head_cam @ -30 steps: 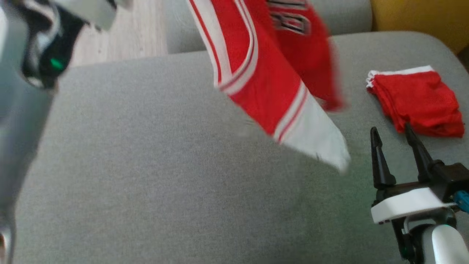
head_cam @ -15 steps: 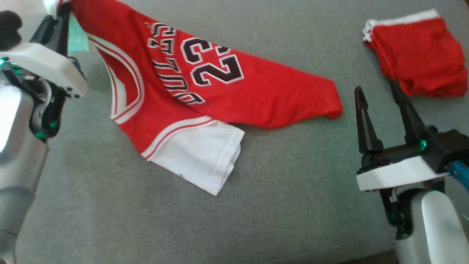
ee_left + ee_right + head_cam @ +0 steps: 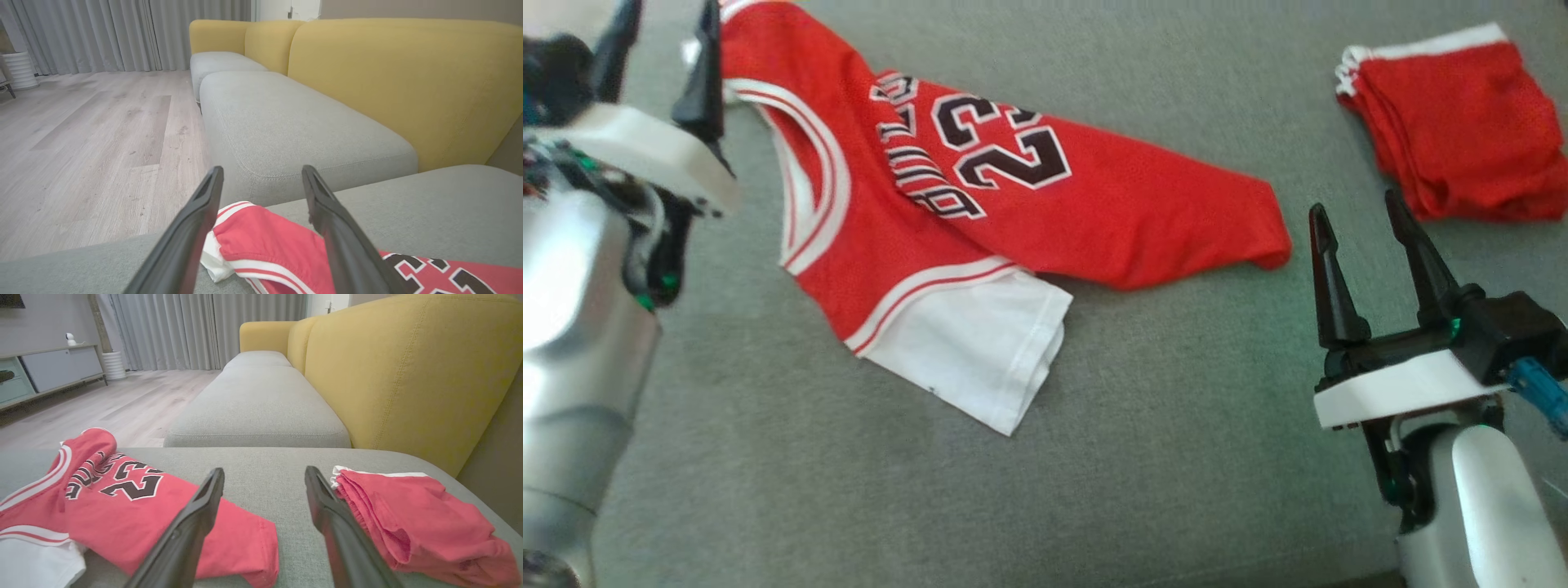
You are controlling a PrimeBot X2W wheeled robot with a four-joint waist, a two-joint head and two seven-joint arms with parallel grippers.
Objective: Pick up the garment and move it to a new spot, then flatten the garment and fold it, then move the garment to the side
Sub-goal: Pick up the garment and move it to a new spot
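Garment [image 3: 1029, 212]: red number-23 shirt, rumpled on the grey sofa cushion [image 3: 768, 457], one shoulder beneath the left claw [image 3: 666, 24], hem just beside the right claw [image 3: 1356, 204].
Progress: apparently laid at its new spot and let go. Flattening, folding and the move aside remain.
Count: one garment, one folded red pile [image 3: 1462, 139], two claws.
Left claw [image 3: 262, 169]: spread wide, gripping nothing.
Right claw [image 3: 264, 470]: spread wide, empty, with the red pile just beyond it.

A home living room: yellow-backed grey sofa [image 3: 261, 404], long curtains [image 3: 196, 330], wood floor [image 3: 90, 151], sideboard [image 3: 49, 371].
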